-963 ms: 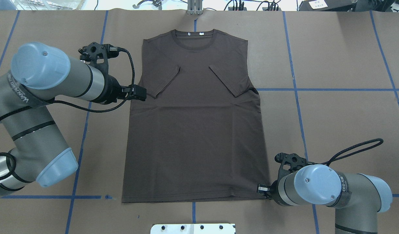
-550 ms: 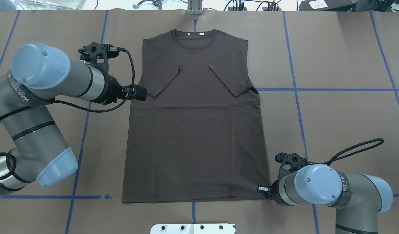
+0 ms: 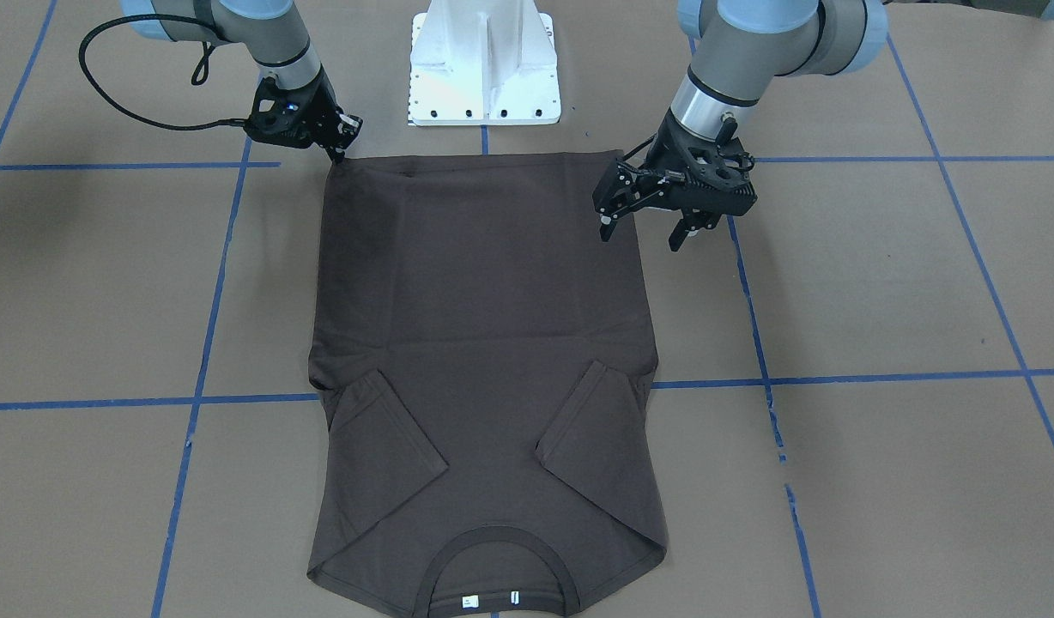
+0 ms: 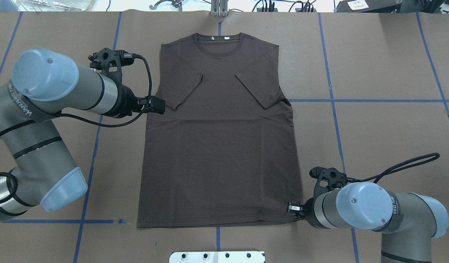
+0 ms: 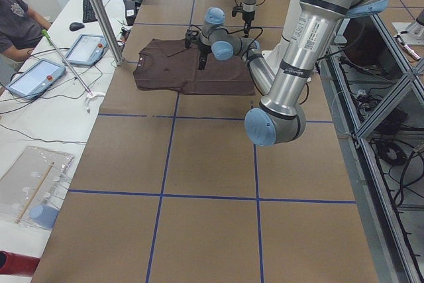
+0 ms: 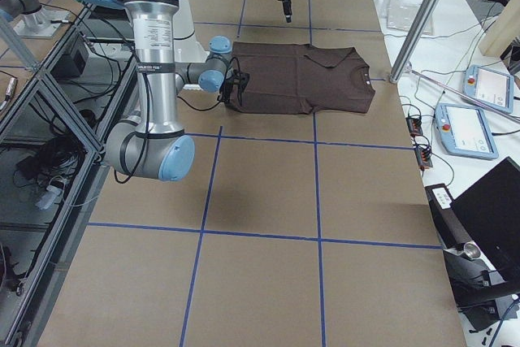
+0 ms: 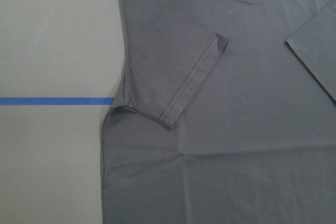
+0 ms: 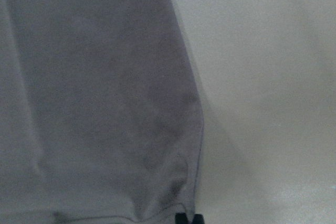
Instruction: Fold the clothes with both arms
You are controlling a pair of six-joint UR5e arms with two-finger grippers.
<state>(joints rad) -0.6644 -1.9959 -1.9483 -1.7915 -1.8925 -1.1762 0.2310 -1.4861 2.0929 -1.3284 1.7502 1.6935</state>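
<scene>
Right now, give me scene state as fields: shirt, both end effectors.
garment: T-shirt, flat, collar away from robot
sleeves: both folded inward onto the front
left end effector: open, raised over the shirt's side edge near the sleeve
right end effector: shut on the near hem corner
fold stage: body not yet folded

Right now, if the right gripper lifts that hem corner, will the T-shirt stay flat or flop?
Likely flops: the T-shirt lies thin and creased on the table. Probably light. The right gripper pinches only one hem corner, so the rest should sag and drag.
</scene>
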